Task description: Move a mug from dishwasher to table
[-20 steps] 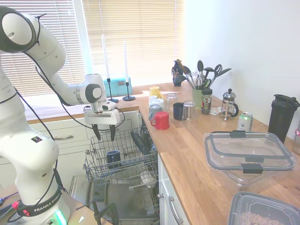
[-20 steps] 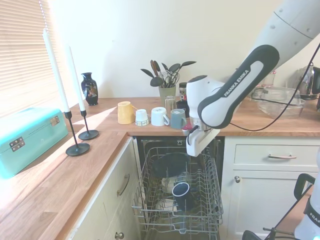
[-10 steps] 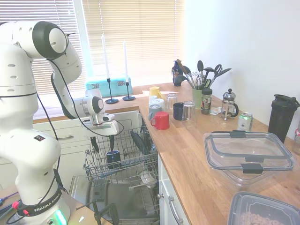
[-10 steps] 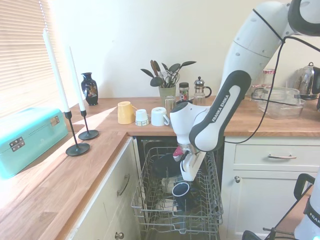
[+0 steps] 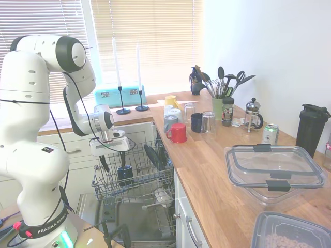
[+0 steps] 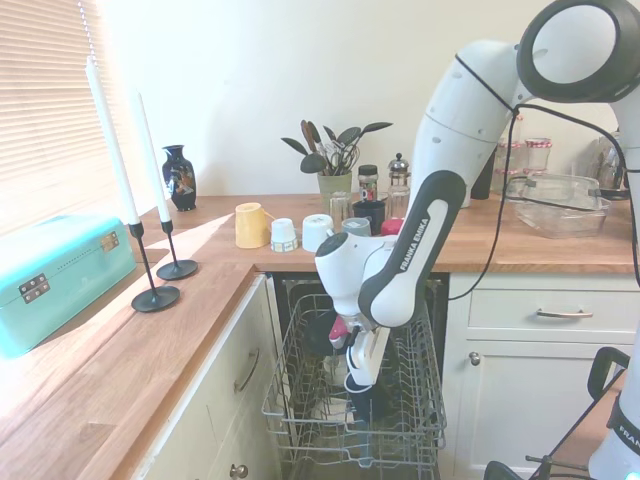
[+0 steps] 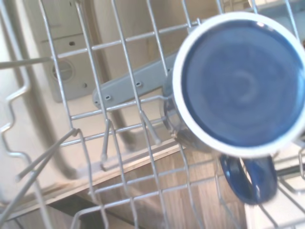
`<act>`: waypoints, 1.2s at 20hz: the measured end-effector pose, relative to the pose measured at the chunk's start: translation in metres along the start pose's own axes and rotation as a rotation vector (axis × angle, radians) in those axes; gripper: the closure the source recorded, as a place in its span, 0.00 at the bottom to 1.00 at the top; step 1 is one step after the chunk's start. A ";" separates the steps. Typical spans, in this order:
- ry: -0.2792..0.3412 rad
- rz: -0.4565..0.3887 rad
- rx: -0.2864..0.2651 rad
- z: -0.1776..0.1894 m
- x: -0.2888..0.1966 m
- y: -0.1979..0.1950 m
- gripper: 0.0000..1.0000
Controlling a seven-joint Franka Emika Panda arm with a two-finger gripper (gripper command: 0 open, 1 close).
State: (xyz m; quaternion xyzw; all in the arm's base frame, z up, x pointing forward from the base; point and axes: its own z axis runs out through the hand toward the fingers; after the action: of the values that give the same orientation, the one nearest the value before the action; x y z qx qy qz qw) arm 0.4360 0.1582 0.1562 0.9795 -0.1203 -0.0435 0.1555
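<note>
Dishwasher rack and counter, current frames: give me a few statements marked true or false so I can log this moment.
1. The navy mug sits in the dishwasher rack. True.
2. The gripper has lifted the mug clear of the rack. False: it hangs right at the mug, which is in the rack.
3. A red mug stands on the table. True.
4. The dishwasher door is closed. False: it is dropped open, rack pulled out.
5. The wrist view shows the mug's handle. True.

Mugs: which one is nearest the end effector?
The dark navy mug standing in the dishwasher rack, right beneath the end effector. The red mug, yellow mug and others stand on the countertop.
</note>
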 end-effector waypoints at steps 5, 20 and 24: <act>-0.022 -0.025 0.002 0.038 0.017 -0.001 0.00; 0.009 -0.148 0.031 0.059 0.044 -0.007 0.00; 0.007 -0.178 0.034 0.068 0.050 -0.011 0.00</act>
State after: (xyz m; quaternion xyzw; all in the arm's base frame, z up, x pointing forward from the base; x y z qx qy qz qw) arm 0.4789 0.1356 0.0855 0.9890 -0.0329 -0.0518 0.1347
